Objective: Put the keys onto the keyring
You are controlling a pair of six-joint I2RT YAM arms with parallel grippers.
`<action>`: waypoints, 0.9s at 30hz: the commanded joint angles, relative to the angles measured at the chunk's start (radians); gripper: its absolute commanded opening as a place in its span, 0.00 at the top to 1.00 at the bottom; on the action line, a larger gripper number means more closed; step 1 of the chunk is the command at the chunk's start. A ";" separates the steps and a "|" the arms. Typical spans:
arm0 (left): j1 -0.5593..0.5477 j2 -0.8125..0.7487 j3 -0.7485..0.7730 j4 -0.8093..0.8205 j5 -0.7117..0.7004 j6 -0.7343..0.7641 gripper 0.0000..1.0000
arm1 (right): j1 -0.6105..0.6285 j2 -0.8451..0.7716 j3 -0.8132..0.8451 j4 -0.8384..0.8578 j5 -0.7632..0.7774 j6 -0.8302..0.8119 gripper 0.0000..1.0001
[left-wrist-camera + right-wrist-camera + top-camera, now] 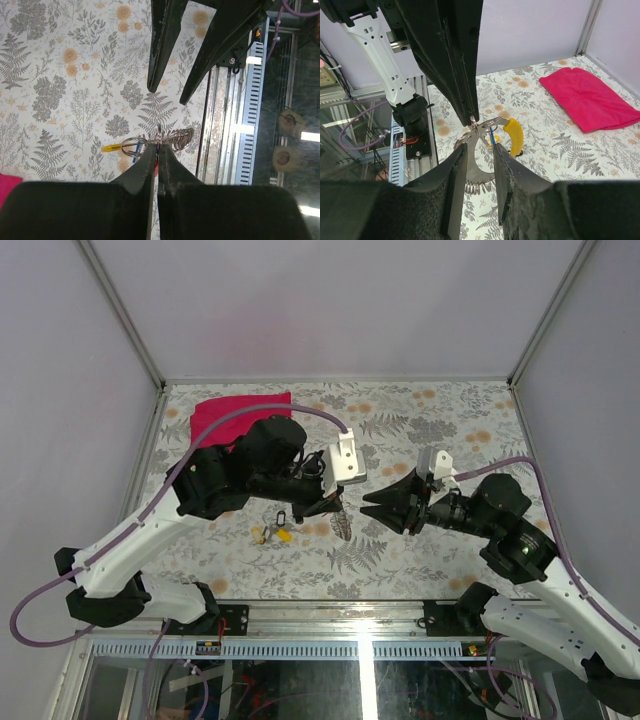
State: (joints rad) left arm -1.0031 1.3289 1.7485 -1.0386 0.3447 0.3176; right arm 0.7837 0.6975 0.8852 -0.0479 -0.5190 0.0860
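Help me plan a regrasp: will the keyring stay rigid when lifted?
Likely not: the keyring, pinched by the left gripper, trails a loose chain that would probably swing. Its thin ring looks slippery, so a weak pinch might slip.

Plain pale walls (330, 300) enclose a table (450, 420) covered in fern-and-flower print, with metal posts (119, 310) at the corners.
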 commanded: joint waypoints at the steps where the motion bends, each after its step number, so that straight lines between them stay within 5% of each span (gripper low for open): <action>1: -0.031 0.011 0.056 -0.040 -0.019 0.048 1.00 | 0.005 -0.003 0.031 0.070 -0.073 -0.001 0.66; 27: -0.082 0.015 0.065 -0.055 0.002 0.076 1.00 | 0.005 0.127 0.044 0.152 -0.272 0.041 0.73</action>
State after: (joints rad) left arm -1.0779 1.3491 1.7706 -1.1164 0.3344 0.3809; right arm 0.7837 0.8135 0.8852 0.0460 -0.7528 0.1123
